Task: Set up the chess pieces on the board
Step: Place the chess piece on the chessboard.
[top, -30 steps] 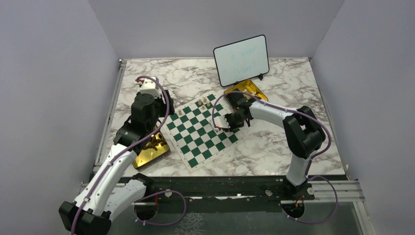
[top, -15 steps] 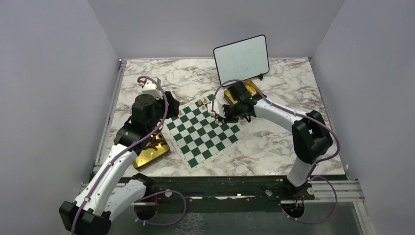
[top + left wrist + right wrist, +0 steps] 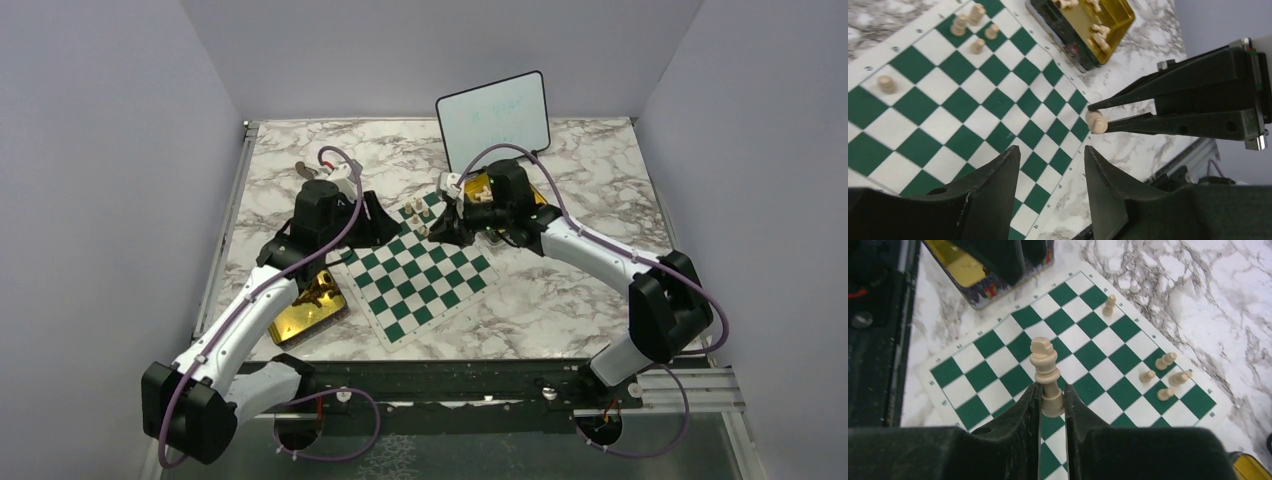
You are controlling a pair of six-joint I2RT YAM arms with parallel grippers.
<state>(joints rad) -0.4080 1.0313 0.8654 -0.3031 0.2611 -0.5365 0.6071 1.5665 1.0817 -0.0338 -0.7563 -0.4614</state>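
The green and white board (image 3: 420,280) lies at the middle of the table. My right gripper (image 3: 1052,390) is shut on the base of a tall pale beige chess piece (image 3: 1044,357) and holds it steeply tipped above the board; in the top view it (image 3: 441,229) hangs over the board's far part. My left gripper (image 3: 1050,150) is open and empty above the board's edge, near the board's far-left side in the top view (image 3: 388,230). Several pale pieces stand near one corner (image 3: 1164,376), one more apart (image 3: 1109,305). The left wrist view shows the held piece (image 3: 1096,121).
A gold tin with dark pieces (image 3: 305,305) lies left of the board under my left arm. A second gold tin with pale pieces (image 3: 1098,22) sits past the board's far corner, under my right arm. A small whiteboard (image 3: 493,120) stands behind it.
My right gripper has carried the pale piece from the board's right side toward its far corner. My left arm has swung right, bringing its gripper over the board's far-left edge.
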